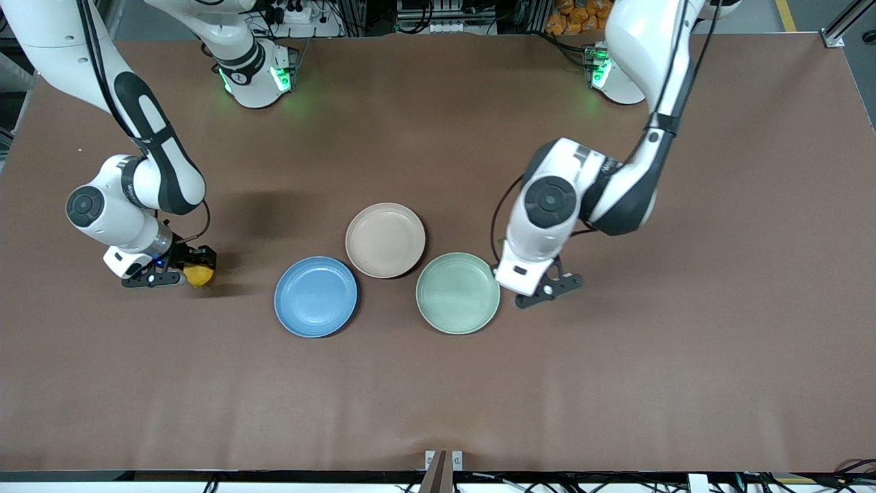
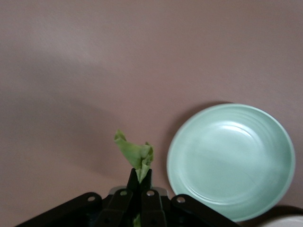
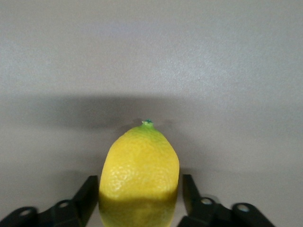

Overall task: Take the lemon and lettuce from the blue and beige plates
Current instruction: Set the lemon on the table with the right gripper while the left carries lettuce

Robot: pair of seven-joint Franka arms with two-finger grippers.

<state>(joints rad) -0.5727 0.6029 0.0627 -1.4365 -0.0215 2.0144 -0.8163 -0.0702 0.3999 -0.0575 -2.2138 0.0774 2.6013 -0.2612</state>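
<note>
The blue plate (image 1: 315, 296) and the beige plate (image 1: 385, 239) stand empty at mid table. My right gripper (image 1: 191, 274) is low over the bare table toward the right arm's end, opening around the yellow lemon (image 1: 199, 276). In the right wrist view the lemon (image 3: 139, 161) sits between the two fingers of the gripper (image 3: 139, 189), its tip pointing away. My left gripper (image 1: 547, 291) is raised beside the mint green plate, on the side toward the left arm's end. In the left wrist view the gripper (image 2: 140, 177) is shut on a light green lettuce piece (image 2: 136, 155). The front view does not show the lettuce.
A mint green plate (image 1: 458, 292) stands empty next to the blue and beige ones; it also shows in the left wrist view (image 2: 232, 161). The brown table (image 1: 438, 397) stretches bare nearer the front camera and toward both ends.
</note>
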